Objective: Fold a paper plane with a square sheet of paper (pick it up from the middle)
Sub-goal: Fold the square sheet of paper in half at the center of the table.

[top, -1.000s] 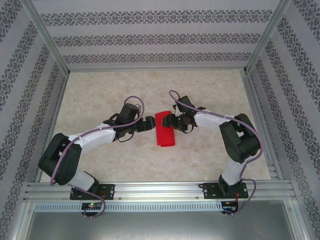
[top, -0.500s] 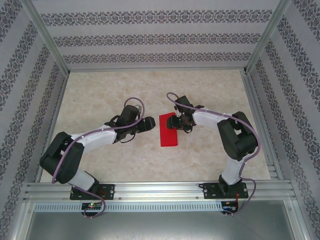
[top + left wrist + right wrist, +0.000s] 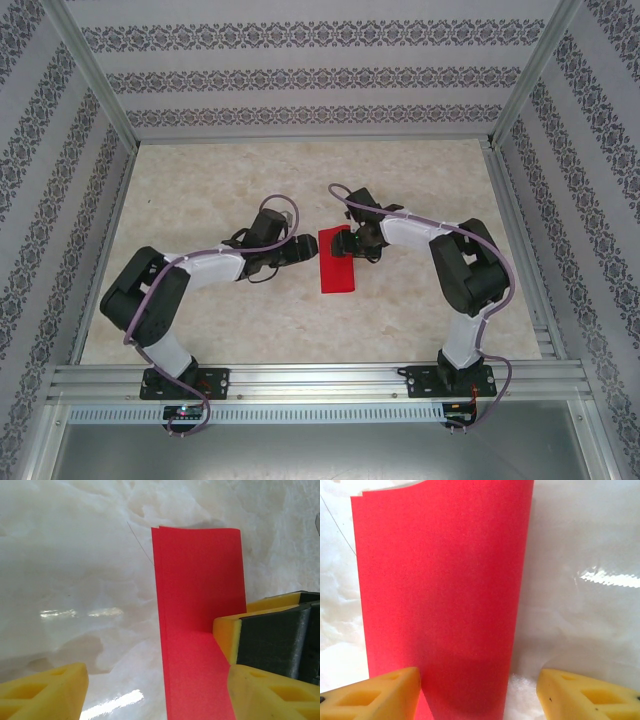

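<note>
The paper (image 3: 337, 259), folded into a narrow rectangle, is laid flat near the middle of the table (image 3: 200, 190). The left gripper (image 3: 303, 250) is held low at the paper's 9 o'clock, jaws parted. The right gripper (image 3: 352, 240) is placed at its 1 o'clock end, jaws part open, with one finger over the paper.

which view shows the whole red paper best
Top external: the red paper shows nearly whole, a folded strip with its outline clear. Each wrist view shows it close but cut off at the frame's bottom.
</note>
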`<state>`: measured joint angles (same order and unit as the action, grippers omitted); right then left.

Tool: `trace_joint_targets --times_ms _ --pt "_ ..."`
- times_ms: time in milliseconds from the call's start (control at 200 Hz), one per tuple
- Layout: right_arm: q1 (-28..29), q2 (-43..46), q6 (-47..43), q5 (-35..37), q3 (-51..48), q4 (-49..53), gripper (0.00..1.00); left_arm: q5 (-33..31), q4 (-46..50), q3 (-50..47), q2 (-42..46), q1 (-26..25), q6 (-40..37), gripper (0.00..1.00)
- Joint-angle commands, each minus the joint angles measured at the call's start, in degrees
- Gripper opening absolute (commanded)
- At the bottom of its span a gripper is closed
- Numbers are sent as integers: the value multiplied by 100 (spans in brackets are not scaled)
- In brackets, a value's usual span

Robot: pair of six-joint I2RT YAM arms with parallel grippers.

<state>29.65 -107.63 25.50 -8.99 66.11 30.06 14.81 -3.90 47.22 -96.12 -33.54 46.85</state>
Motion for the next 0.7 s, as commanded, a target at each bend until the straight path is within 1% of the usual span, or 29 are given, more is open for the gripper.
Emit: trace_joint_targets --times_ms 0,275,500,694 --pt "142 -540 55 236 -85 166 66 295 -476 142 -163 -96 175 68" --pt "190 -772 131 267 -72 186 67 198 -344 448 -534 -97 202 45" --pt "195 -891 -73 267 -97 184 67 206 -187 615 -622 -97 139 37" --pt "181 -939 -379 232 -93 210 66 37 89 805 -630 -85 3 34"
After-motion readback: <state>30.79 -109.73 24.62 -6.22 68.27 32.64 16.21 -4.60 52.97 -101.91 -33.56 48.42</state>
